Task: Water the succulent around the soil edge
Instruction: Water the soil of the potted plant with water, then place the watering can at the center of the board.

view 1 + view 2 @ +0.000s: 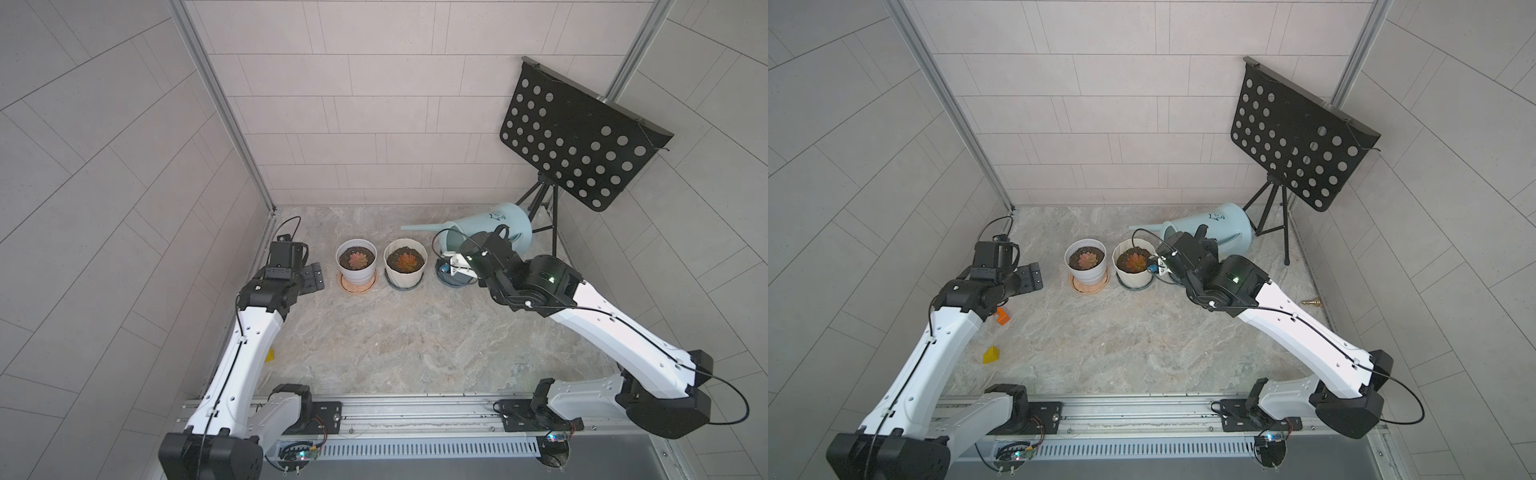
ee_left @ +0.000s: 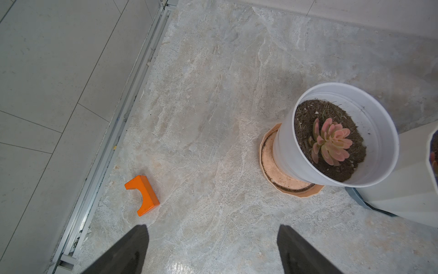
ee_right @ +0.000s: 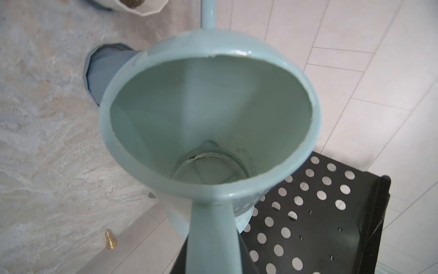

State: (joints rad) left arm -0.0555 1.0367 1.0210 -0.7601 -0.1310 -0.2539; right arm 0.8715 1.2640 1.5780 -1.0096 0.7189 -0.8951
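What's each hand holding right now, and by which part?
The right hand holds the watering can by its handle. The left hand is open and holds nothing.

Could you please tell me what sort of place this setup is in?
Probably a lab robot cell, not a home: robot arms mounted on an aluminium rail, plain panel walls, and potted succulents staged on the marble-look floor.

Black perforated metal music stand on tripod, back right corner; orange arch-shaped block and yellow wedge, left edge; small brass finial, right edge
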